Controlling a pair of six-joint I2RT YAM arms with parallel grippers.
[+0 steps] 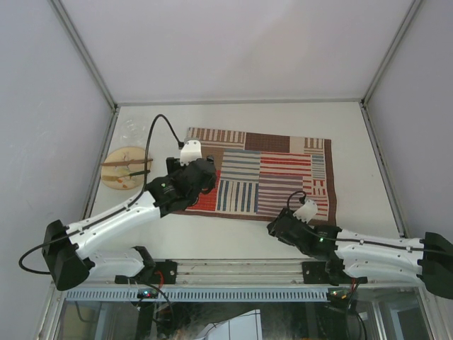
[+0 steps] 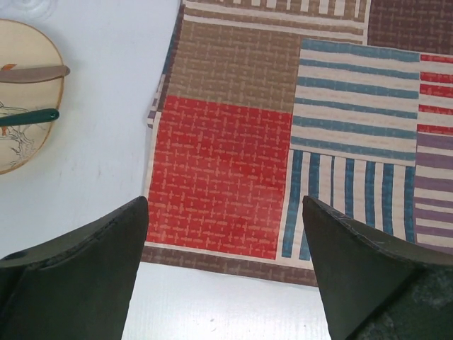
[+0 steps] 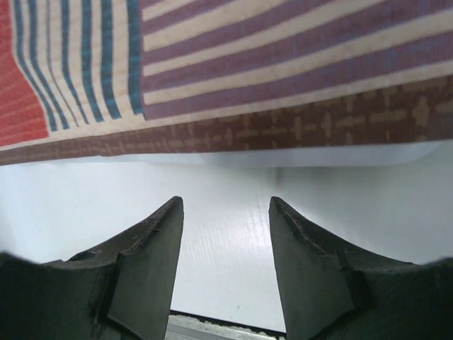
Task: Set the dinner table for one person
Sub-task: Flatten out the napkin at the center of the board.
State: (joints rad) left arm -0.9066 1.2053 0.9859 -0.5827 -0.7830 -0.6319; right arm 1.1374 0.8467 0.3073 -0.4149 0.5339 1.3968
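**Mat Down, Tableware Not Yet Placed**

Large flat matte white dinner table (image 1: 350, 142), edged by aluminium rails, filling the enclosure floor. Judged rigid, heavy and fixed: nothing to grasp, only to load. Finish looks smooth, so probably slippery under cloth.

Red, brown and blue striped patchwork cloth placemat (image 1: 272, 173) lying flat at table centre, slightly askew. Judged light and limp; best pinched at a border or corner.

Round pale wooden plate (image 1: 124, 183) at 9 o'clock of the mat, well apart from it. On it a brown-handled utensil (image 2: 32, 73) and a green-handled utensil (image 2: 28, 117); kinds not discernible. Clear drinking glass (image 1: 132, 129) at 10 o'clock, just beyond the plate; presumably fragile.

Left gripper (image 2: 225, 212) above the mat's 8 o'clock corner, jaws spread wide, nothing between. Right gripper (image 3: 225, 205) low over bare tabletop at the mat's 5 o'clock edge, jaws parted, empty.

Plain white walls close on three sides; little room to swing.
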